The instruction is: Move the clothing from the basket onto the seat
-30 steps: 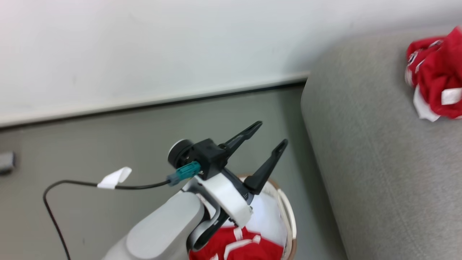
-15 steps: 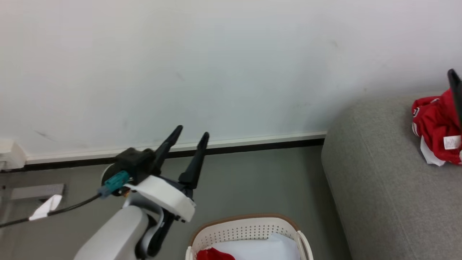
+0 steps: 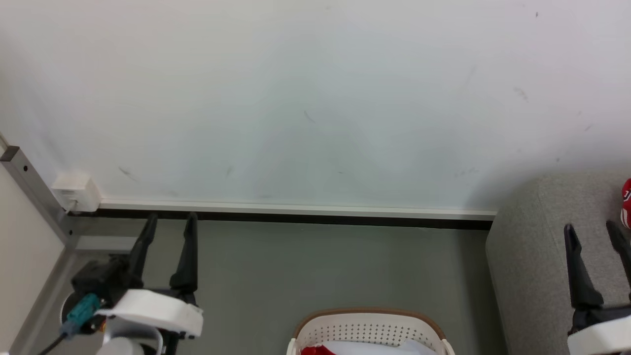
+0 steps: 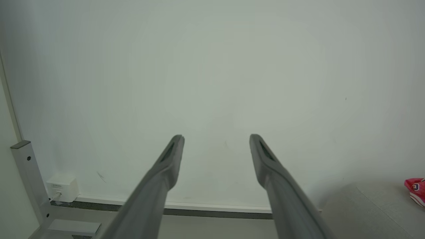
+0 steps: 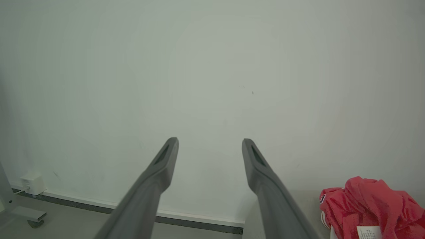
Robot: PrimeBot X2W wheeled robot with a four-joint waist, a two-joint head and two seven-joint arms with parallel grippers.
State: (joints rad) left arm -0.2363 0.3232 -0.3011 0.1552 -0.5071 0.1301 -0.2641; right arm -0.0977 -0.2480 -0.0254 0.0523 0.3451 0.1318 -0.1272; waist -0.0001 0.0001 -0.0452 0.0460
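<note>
Basket (image 3: 369, 313): lower centre, some red clothing (image 3: 315, 351) left inside.
Seat (image 3: 527, 256): right edge, one red garment (image 5: 368, 202) lying on it.
Left fingers (image 3: 187, 251): wide, empty.
Right fingers (image 3: 578, 271): wide, empty.
Progress: partly done.

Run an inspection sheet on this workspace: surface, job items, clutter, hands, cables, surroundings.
Surface: smooth grey floor; large grey fabric seat at right.
Job's things: oval white perforated plastic basket with brown rim at bottom centre, red and white clothing inside; crumpled red garment lying on the seat.
Clutter: nothing seen.
Hands: left hand open, empty; right hand open, empty, in front of the seat.
Cables: dark cable with teal plug at the left wrist.
Surroundings: plain white wall; small white wall box; grey metal post at left.
</note>
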